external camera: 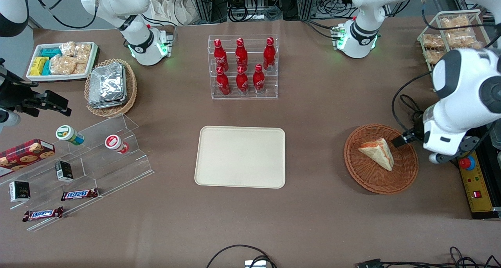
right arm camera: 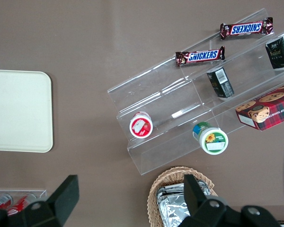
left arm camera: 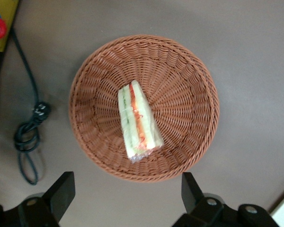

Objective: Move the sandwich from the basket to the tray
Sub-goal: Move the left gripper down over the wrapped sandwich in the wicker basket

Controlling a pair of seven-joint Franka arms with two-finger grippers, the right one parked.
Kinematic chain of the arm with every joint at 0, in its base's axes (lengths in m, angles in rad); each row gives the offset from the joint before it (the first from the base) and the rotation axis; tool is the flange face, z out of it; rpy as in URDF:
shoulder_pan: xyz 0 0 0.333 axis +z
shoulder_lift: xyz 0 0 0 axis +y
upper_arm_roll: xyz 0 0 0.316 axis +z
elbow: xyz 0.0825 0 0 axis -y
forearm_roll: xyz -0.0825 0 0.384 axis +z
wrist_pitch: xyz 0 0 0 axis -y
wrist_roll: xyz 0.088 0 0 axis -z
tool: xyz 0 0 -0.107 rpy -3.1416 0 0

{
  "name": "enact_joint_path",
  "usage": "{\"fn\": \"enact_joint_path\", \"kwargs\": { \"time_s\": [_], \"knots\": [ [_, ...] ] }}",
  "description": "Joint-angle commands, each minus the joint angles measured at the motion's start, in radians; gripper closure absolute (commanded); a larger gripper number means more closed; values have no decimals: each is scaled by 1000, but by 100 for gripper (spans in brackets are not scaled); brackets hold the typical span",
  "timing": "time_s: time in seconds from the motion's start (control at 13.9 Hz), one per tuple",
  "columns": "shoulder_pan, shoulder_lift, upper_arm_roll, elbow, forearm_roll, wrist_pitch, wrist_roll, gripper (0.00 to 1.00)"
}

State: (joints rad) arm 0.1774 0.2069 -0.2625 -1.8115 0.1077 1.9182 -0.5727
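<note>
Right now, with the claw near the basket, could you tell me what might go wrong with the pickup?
1. The sandwich lies tilted against the sloping weave of the basket, so a closing grip may push it sideways rather than catch it.
2. The claw is open and sits high above the basket; lowered from here, a finger could hit the rim and shift the light basket.
3. The clear wrap looks slick, so the sandwich might slip out on the way to the tray.

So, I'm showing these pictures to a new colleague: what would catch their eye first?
Probably the red bottles, standing in two rows in a clear rack farther from the front camera than the empty tray. Next, the sandwich lying alone in the basket toward the working arm's end, with the gripper above the basket, fingers open.
</note>
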Motion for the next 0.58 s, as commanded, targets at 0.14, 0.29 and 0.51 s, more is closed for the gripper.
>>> {"fn": "enact_joint_path", "kwargs": {
  "time_s": [0.14, 0.29, 0.51],
  "knots": [
    [-1, -12, 8, -218, 13, 231, -38, 1],
    [-3, -9, 8, -265, 13, 298, -68, 1],
    [-4, 9, 9, -331, 13, 419, -114, 1]
  ]
}}
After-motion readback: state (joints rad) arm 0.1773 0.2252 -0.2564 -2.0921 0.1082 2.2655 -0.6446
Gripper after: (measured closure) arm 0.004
